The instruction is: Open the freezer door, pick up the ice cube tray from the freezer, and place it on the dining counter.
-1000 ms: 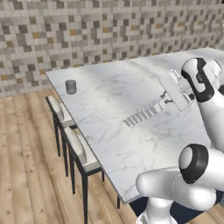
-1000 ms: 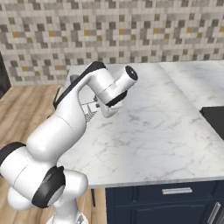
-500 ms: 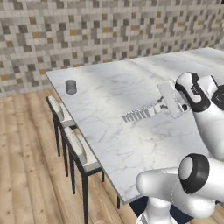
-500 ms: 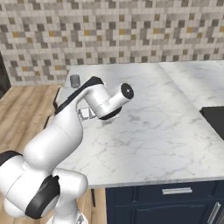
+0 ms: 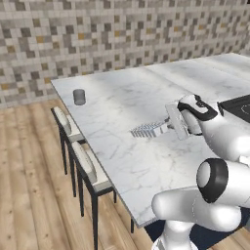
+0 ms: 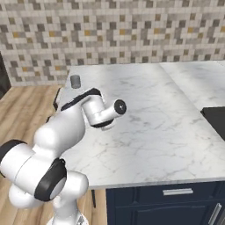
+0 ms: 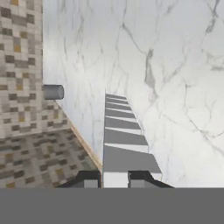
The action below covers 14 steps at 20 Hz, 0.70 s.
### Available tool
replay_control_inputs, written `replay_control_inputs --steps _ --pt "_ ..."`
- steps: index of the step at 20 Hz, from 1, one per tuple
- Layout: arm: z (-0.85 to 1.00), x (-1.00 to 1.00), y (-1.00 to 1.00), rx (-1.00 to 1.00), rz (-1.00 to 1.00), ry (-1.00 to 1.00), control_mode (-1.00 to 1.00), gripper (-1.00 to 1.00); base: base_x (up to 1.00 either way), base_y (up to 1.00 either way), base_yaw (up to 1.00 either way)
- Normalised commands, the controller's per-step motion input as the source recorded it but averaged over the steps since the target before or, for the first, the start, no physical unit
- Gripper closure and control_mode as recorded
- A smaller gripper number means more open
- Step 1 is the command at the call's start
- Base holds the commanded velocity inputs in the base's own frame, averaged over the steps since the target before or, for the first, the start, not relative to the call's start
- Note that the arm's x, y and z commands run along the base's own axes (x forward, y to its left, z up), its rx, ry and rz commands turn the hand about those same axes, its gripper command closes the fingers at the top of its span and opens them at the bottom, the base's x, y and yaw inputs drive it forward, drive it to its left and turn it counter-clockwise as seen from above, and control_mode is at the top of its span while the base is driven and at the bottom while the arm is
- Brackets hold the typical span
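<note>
The ice cube tray (image 5: 148, 131) is a flat whitish grid held roughly level, low over the dining counter (image 5: 117, 97). My gripper (image 5: 169, 125) is shut on the tray's right end. In the hand view the tray (image 7: 122, 140) runs away from the gripper (image 7: 114, 179), with a dark fingertip on each side of it and the marble counter (image 7: 175, 65) behind. I cannot tell whether the tray touches the marble. In the right base view my own arm hides the tray over the counter (image 6: 154, 110).
A small grey cup (image 5: 79, 96) (image 6: 75, 81) (image 7: 53, 92) stands near the counter's far left corner. Two cushioned stools (image 5: 90, 168) line the left edge. A dark cooktop (image 6: 216, 118) lies at the right, with navy cabinets (image 6: 176, 197) below.
The arm has folded down and the hand has sunk toward the counter, bringing the tray lower and slightly left. The grip on the tray is unchanged.
</note>
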Motion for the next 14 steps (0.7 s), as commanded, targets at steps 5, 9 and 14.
replay_control_inputs --steps 5,9,14 --pt "-0.52 0.16 0.05 0.0 0.0 -0.17 -1.0 1.0 0.0 0.0 0.0" --pt "-0.54 0.0 0.0 0.0 0.0 -0.14 -1.0 1.0 0.0 0.0 0.0" --pt "-0.26 0.0 0.04 0.0 0.0 -0.01 -1.0 1.0 0.0 0.0 0.0"
